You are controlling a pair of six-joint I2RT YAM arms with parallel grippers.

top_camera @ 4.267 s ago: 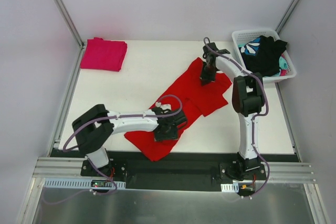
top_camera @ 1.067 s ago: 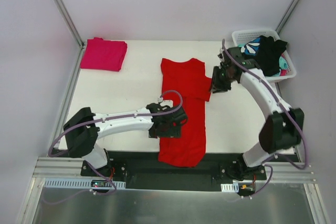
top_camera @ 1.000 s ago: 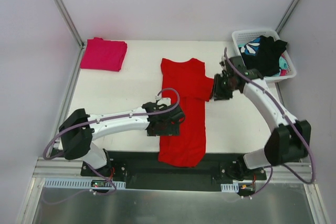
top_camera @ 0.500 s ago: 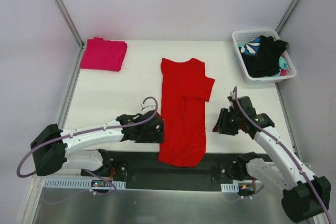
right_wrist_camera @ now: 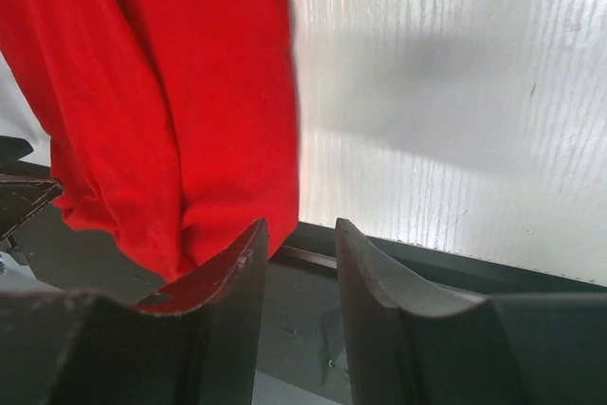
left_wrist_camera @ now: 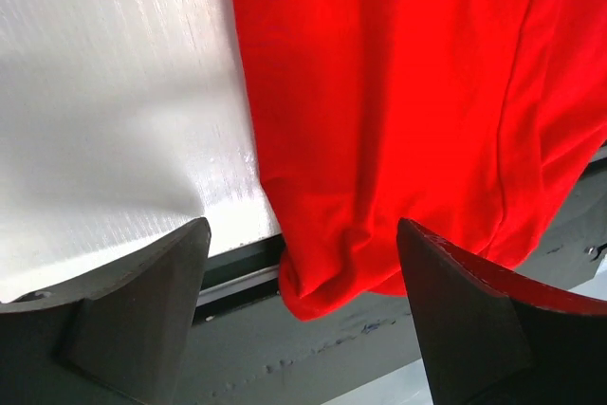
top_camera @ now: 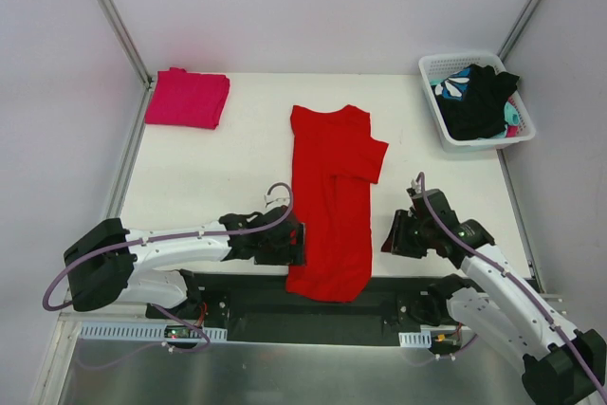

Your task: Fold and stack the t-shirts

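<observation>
The white table (top_camera: 209,177) is carrying a red t-shirt (top_camera: 332,187) lying between the left claw (top_camera: 296,243) and the right claw (top_camera: 390,237), a pink t-shirt (top_camera: 188,98) lying far beyond the left claw, and a basket (top_camera: 430,70) sitting far beyond the right claw.

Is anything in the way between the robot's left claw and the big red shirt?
No, nothing visible. The open left gripper sits at the left edge of the plain bright red cloth t-shirt, above the white table.

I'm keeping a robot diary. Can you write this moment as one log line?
red t-shirt: narrow strip, hem over table edge | left gripper: open, beside shirt | right gripper: open, right of shirt
</observation>
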